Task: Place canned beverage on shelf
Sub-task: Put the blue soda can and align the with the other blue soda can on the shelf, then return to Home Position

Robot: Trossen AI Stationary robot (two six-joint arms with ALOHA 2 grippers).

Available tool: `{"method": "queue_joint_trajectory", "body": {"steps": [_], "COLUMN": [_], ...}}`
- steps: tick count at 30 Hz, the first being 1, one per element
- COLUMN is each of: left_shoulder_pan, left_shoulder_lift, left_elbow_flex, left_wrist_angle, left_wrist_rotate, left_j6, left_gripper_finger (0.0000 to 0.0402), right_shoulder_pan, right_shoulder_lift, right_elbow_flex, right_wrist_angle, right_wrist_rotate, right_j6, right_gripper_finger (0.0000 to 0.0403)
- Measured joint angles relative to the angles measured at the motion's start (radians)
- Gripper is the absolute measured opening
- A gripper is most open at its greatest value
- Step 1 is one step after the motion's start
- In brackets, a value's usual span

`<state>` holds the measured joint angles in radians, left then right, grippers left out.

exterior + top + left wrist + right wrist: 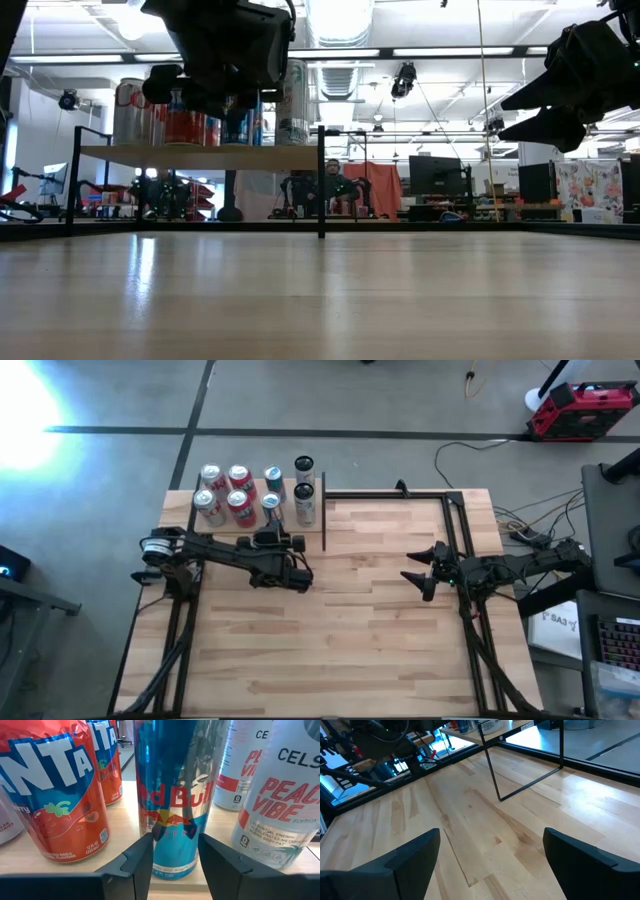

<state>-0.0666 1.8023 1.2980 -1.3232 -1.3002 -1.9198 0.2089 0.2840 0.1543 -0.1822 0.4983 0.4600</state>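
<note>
Left pincer (pixel 175 857) part shut, tips against front of blue can (pixel 175 800) standing on shelf (pixel 125 867) among other cans, placing step near done, next likely calling for a push further back and straight withdrawal; right pincer (pixel 420 573) open, idle over surface (pixel 340 640).

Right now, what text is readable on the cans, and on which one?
"Red Bull", partly hidden: blue-silver can in front of the left gripper fingers.
"ANTA": red can.
"PEACH VIBE", "CELS", "EDITION": white can.
Small print on the cans: too small to read.
</note>
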Motion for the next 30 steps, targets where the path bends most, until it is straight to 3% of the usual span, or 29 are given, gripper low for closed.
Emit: {"method": "queue_joint_trajectory", "body": {"steps": [20,30], "left_shoulder_pan": [0.032,-0.06], "left_shoulder_lift": [0.003,-0.018], "left_elbow_flex": [0.0,0.0], "left_wrist_angle": [0.018,0.004], "left_wrist_rotate": [-0.026,-0.003], "left_j6": [0.001,0.001], "left_gripper_finger": [0.0139,0.0139], "right_shoulder_pan": [0.0,0.0], "right_shoulder_lift": [0.0,0.0], "right_elbow_flex": [0.0,0.0], "right_wrist_angle": [0.0,0.0], "right_wrist_rotate": [0.0,0.0], "right_j6": [0.0,0.0], "right_gripper_finger": [0.0336,0.0336]}}
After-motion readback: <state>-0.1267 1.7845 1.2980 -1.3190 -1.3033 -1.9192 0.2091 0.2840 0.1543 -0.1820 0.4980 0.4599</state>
